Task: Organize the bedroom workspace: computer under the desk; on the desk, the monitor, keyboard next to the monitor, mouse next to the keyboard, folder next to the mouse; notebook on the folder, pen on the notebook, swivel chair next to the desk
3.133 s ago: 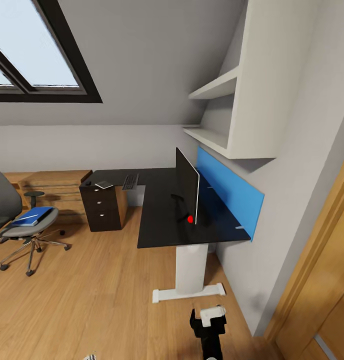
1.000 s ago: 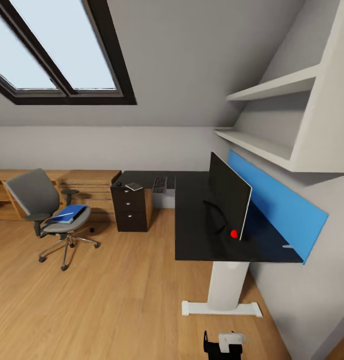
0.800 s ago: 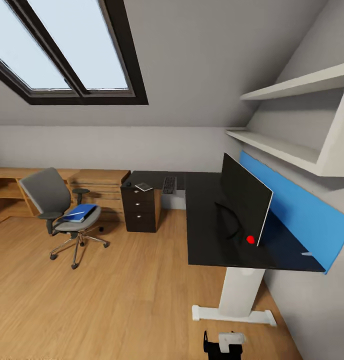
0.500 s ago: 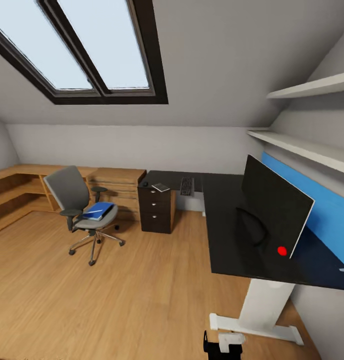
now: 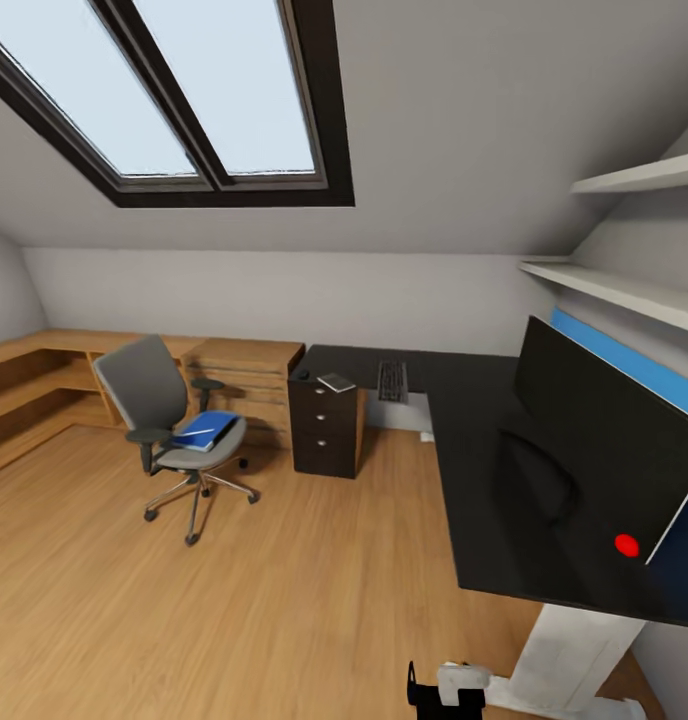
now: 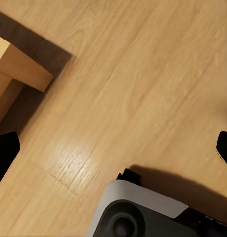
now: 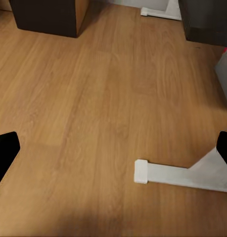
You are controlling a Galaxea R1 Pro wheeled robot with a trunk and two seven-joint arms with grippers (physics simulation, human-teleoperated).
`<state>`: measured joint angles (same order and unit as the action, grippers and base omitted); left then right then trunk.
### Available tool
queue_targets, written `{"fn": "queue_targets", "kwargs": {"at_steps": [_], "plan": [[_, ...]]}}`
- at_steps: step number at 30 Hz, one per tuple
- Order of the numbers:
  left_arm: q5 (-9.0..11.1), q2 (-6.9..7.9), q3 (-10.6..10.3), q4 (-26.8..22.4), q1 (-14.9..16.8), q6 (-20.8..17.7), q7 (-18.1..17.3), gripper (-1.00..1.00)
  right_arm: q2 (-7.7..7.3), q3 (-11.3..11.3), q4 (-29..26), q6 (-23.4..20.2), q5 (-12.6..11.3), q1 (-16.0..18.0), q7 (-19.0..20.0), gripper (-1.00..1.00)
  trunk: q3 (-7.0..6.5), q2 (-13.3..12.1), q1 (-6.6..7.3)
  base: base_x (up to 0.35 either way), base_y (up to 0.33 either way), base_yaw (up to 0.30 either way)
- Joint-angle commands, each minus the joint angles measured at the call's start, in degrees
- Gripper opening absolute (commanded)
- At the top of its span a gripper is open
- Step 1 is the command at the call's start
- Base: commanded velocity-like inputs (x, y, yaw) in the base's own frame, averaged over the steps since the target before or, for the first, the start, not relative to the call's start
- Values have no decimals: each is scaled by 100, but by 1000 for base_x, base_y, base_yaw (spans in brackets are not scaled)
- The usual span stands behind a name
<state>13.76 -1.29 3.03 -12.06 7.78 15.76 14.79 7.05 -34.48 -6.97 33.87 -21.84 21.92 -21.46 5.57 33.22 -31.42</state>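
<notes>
The black-topped desk runs along the right and the back wall. The monitor stands on its right wing. The keyboard lies on the back wing. The grey notebook and a small dark mouse rest over the drawer unit. Left of the desk, out on the floor, stands the swivel chair with the blue folder on its seat. The pen lies on the folder and the computer is out of view. My right gripper and left gripper hang open over the floor.
Low light-wood cabinets line the left and back walls. Open wooden floor lies between me and the chair. The desk's white foot is close to my right gripper. A wooden block and my base lie under the left gripper.
The camera has turned left, so desk and monitor sit further right in the picture and chair and cabinets nearer its middle. No object has moved. Both grippers hang as before.
</notes>
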Motion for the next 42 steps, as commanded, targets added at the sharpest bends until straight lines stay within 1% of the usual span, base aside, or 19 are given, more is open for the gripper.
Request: {"fn": "queue_targets", "kwargs": {"at_steps": [1,11,24,27,30,36,40,42], "plan": [[5,-3,30,2,4,22,-1,100,2,-50,3,14,-39,6,-31,100,10,8,-5,328,23,0],[12,-3,31,2,4,24,1,100,-1,-50,3,14,-39,6,-28,100,9,8,-5,322,142,-3],[12,-3,28,2,4,24,-2,100,1,-45,10,-2,-54,6,-39,100,-31,8,-5,314,197,-108],[12,0,24,2,4,24,-2,100,-3,-41,89,-21,-56,6,-41,100,-32,8,-5,314,144,-6],[12,-2,24,2,4,24,-2,100,0,-41,422,-28,-63,6,-35,100,-32,8,-5,314,122,-2],[12,-3,24,2,4,22,-2,100,-6,-37,586,-31,-73,6,-46,100,-32,8,-5,314,109,0],[12,-1,22,2,4,19,-2,100,-37,-16,742,-37,-74,6,-53,100,-32,8,-5,316,99,0],[12,3,22,2,4,16,0,100,-89,-14,798,-38,-63,6,-48,100,-32,8,-5,318,89,0]]}}
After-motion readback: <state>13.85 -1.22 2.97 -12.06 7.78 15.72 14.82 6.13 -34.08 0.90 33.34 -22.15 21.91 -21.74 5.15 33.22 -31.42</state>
